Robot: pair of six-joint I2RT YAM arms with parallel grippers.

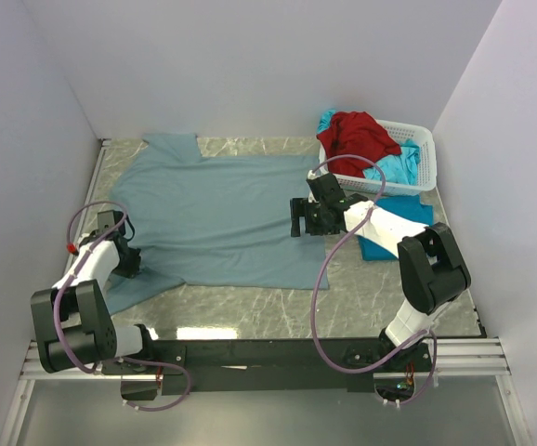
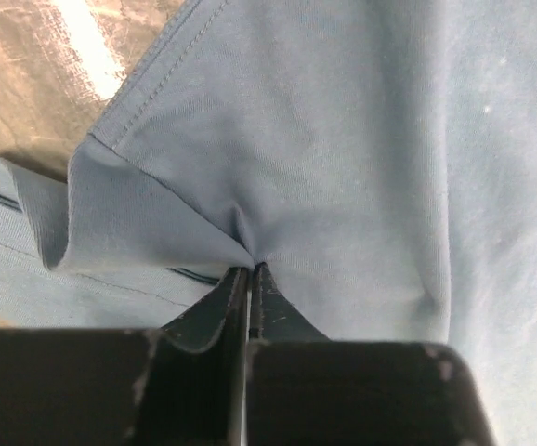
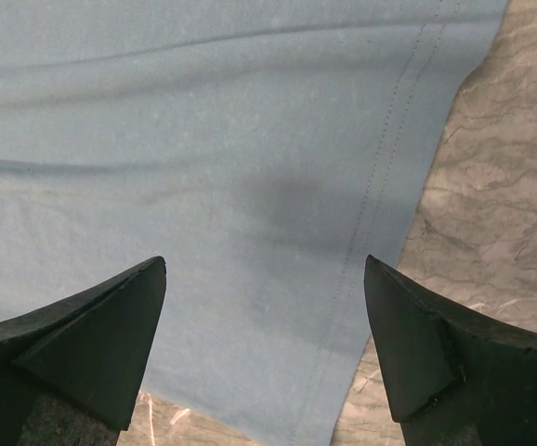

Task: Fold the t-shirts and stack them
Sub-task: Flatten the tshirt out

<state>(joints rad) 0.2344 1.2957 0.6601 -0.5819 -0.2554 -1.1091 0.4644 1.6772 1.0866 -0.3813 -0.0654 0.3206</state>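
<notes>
My left gripper (image 2: 250, 269) is pinched shut on a fold of the grey-blue t-shirt (image 1: 217, 218), at its near left sleeve, right by the stitched edge. The shirt lies spread flat on the table (image 1: 250, 311), from the left wall to the middle. My right gripper (image 3: 264, 269) hangs wide open over the shirt's right hem, and I see bare marble just right of that edge. A bare strip of table runs along the near side. Far right, the white basket (image 1: 425, 139) holds the red t-shirt (image 1: 361, 135) and a turquoise t-shirt (image 1: 397, 170).
</notes>
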